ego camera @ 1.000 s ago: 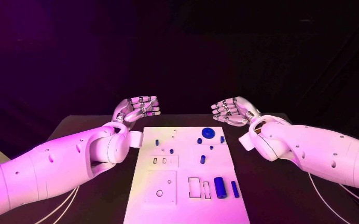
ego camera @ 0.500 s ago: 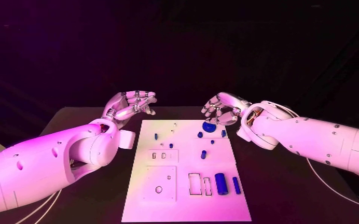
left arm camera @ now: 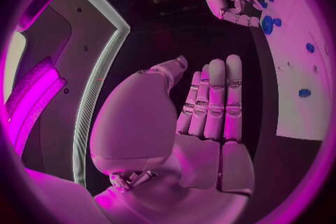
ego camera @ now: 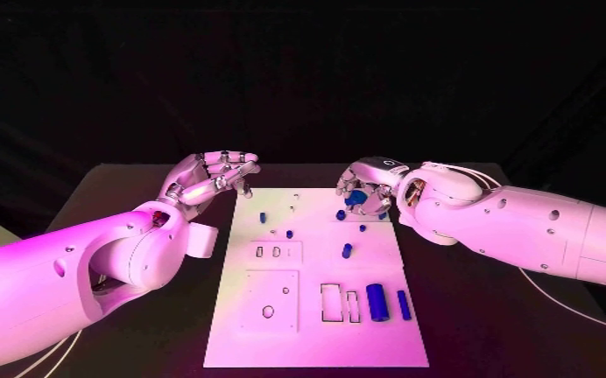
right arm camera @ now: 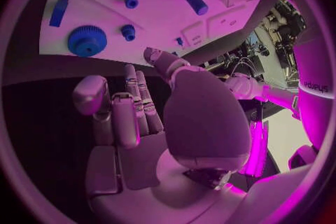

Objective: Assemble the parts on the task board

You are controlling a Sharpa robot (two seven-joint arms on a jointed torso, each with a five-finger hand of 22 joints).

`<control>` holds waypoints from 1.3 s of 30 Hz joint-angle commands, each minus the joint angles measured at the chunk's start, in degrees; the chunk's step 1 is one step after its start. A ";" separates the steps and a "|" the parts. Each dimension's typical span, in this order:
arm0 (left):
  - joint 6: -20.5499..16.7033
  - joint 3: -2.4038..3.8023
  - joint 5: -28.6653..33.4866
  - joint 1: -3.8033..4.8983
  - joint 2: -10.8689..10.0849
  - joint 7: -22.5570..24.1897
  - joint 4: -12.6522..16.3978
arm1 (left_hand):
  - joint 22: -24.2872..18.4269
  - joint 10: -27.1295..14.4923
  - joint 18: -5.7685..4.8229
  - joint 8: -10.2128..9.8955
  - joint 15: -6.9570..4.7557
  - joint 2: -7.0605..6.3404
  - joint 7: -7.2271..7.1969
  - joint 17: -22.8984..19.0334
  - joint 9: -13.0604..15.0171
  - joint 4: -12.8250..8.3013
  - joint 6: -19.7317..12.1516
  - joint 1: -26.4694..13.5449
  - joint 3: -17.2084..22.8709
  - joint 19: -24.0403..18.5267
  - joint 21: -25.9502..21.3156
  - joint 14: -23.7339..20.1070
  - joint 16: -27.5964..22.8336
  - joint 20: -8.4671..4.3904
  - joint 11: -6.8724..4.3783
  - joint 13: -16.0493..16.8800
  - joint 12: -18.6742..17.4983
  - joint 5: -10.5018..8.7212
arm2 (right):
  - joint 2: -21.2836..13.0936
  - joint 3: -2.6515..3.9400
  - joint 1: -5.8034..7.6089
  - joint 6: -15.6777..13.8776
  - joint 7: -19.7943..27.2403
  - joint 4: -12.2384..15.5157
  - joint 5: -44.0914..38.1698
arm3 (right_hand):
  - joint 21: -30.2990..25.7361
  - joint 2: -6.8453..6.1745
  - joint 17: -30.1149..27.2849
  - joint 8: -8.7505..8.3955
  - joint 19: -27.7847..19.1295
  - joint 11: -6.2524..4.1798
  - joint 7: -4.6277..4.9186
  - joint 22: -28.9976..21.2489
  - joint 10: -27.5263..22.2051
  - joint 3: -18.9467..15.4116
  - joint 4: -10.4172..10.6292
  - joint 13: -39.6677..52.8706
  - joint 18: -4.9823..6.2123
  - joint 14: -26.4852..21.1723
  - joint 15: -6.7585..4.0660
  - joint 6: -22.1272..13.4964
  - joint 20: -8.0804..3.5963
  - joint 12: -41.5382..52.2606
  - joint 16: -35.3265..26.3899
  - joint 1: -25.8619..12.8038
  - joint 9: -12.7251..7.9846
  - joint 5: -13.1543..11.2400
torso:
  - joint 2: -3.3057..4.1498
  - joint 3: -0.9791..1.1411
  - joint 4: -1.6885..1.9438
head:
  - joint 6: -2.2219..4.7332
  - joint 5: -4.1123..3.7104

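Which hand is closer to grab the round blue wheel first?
The right hand. It hovers, empty, right over the blue wheel on the white board. The left hand is off the board's side.

Our two arms are smooth white shells dotted with small screw holes; thin cables trail beneath, and each left hand (ego camera: 211, 178) and right hand (ego camera: 368, 187) is silver and segmented.

round blue part (ego camera: 357, 196): partly hidden behind the right hand (ego camera: 368, 187) in the head view
recesses on task board (ego camera: 246, 317): too small to tell their contents
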 commanded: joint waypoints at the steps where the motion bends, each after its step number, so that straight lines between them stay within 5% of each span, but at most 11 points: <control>1: 0.78 0.09 -0.53 0.13 -0.03 -0.34 0.37 | 0.19 -0.19 0.66 0.24 -0.09 -0.08 0.01 0.08 0.06 0.06 -0.45 -0.59 0.37 -0.54 0.29 -0.42 0.26 -0.04 0.11 0.09 -0.34 0.14 | -0.01 0.02 0.07 3.16 -2.84 0.38 -5.39 | 0.67 -0.41 0.73 -0.28 0.61 0.00 -0.15 0.91 -0.19 -0.40 0.04 0.08 -0.86 3.80 0.13 -0.01 0.01 -0.09 0.58 -0.06 0.10 -0.18 | 0.78 0.00 0.42 | -0.03 -0.16; 15: 0.36 0.17 -0.51 0.16 0.00 -0.49 -0.09 | 1.33 -0.66 0.70 0.21 0.01 -0.07 0.13 0.29 0.36 -0.09 -0.93 -0.89 0.68 -1.01 2.04 -0.37 1.25 0.09 0.25 0.20 -0.47 0.14 | 0.68 -0.03 -0.35 4.83 -3.47 -0.19 -6.72 | 1.88 0.18 1.43 -0.15 1.45 -0.04 -0.16 2.73 -0.11 -0.60 0.38 0.19 -1.14 3.86 0.08 0.29 -0.01 -0.01 1.27 0.34 0.43 0.13 | 1.10 0.04 0.42 | -0.12 -0.35; 39: 0.28 0.19 -0.12 0.15 0.42 -0.39 -0.20 | 2.04 -0.85 0.72 0.23 0.05 0.11 0.17 0.41 0.58 -0.22 -1.15 -0.97 1.00 -1.30 3.15 -0.27 1.97 0.16 0.29 0.31 -0.48 0.13 | 3.00 -0.08 -1.28 4.22 -3.60 -3.69 -5.45 | 4.58 1.66 0.80 0.35 3.20 -0.10 -0.11 6.80 1.29 2.32 1.87 0.19 -1.76 3.62 0.11 1.45 -0.04 0.01 1.55 0.47 1.37 1.21 | 2.13 -0.17 1.02 | -0.51 -0.71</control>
